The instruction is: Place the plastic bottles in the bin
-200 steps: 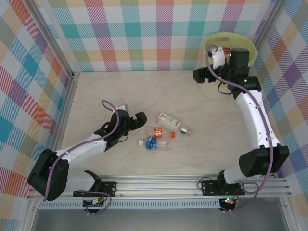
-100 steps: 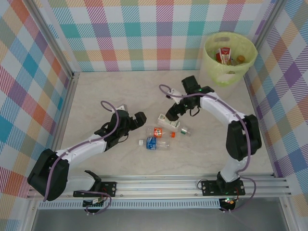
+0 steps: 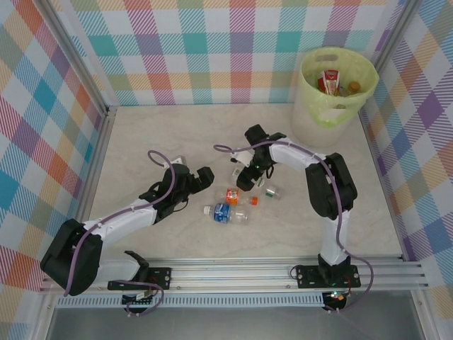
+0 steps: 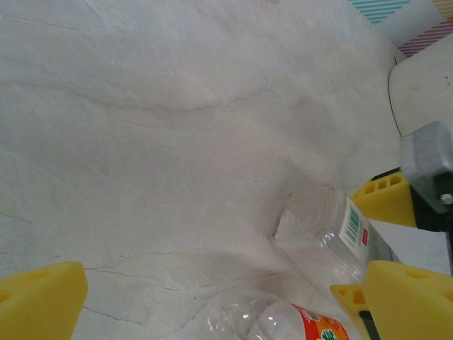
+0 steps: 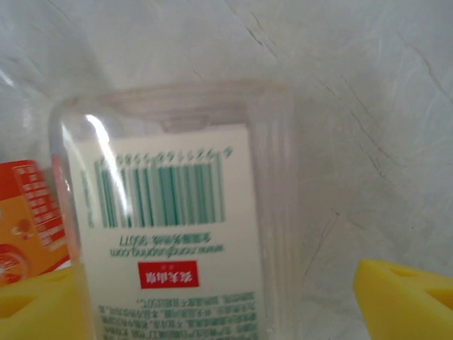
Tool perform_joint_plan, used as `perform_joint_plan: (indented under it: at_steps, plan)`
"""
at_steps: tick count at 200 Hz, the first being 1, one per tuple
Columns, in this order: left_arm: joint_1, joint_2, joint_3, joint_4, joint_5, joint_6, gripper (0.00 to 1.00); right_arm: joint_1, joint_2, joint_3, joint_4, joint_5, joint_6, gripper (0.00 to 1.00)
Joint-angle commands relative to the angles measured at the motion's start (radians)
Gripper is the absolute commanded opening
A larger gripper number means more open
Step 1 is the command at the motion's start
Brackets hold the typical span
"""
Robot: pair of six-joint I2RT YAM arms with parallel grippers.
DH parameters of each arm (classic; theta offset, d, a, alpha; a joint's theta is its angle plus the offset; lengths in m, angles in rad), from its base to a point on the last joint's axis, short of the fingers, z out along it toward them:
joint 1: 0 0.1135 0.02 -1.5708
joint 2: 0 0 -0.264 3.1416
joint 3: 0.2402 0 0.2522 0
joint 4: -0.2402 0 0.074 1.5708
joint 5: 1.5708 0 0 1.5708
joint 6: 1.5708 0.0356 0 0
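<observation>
Right end effector point(image 3: 243, 178) spread astride white-label bottle point(image 5: 170, 234), green barcode, red logo patch, left end effector point(image 3: 203, 185) released

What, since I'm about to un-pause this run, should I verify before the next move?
1. Right gripper open and straddling the white-labelled bottle: ok.
2. That bottle centred in the gap: not ok, it sits nearer one side.
3. Orange-labelled bottle clear of the grasp: cannot tell, it lies right alongside.
4. Left gripper open and apart from the right one: ok.
5. Bin upright, mouth unobstructed: ok.
</observation>
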Motion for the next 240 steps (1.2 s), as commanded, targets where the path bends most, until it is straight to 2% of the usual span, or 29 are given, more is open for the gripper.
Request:
perform_joint_plan:
  at_steps: [1,38,78,89,106,126,138,148,173,186,220,240]
  plan:
    - [0.013,-0.011,-0.007,0.001,-0.014,-0.008,1.0,0.012,0.031,0.012,0.019,0.064,0.005,0.89]
    - [0.014,-0.009,-0.006,0.0,-0.013,-0.012,1.0,0.012,0.034,0.004,0.053,0.075,0.021,0.83]
    - [0.013,-0.015,0.005,-0.05,0.023,-0.045,1.0,0.01,-0.018,-0.016,0.094,0.086,0.033,0.61]
    - [0.012,-0.024,0.028,-0.145,0.054,-0.092,1.0,0.007,-0.045,-0.027,0.12,0.106,0.049,0.58]
    - [-0.006,-0.049,0.087,-0.428,0.056,-0.179,1.0,-0.002,-0.094,-0.038,0.146,0.125,0.091,0.56]
    - [-0.085,-0.134,0.1,-0.669,0.071,-0.215,1.0,-0.011,-0.187,-0.062,0.186,0.149,0.157,0.56]
    - [-0.145,-0.211,0.087,-0.736,0.076,-0.223,1.0,-0.019,-0.255,-0.098,0.231,0.157,0.195,0.56]
    - [-0.19,-0.276,0.05,-0.709,0.105,-0.212,1.0,-0.027,-0.309,-0.128,0.27,0.174,0.231,0.56]
    - [-0.251,-0.367,-0.087,-0.479,0.205,-0.191,1.0,-0.059,-0.437,-0.183,0.339,0.194,0.331,0.55]
    - [-0.292,-0.329,-0.103,-0.444,0.209,-0.152,1.0,-0.083,-0.494,-0.196,0.363,0.186,0.369,0.55]
    - [-0.502,-0.14,-0.032,-0.424,0.135,-0.004,1.0,-0.158,-0.625,-0.183,0.4,0.111,0.399,0.55]
    - [-0.564,-0.086,-0.005,-0.411,0.075,0.033,1.0,-0.24,-0.668,-0.125,0.415,0.094,0.435,0.55]
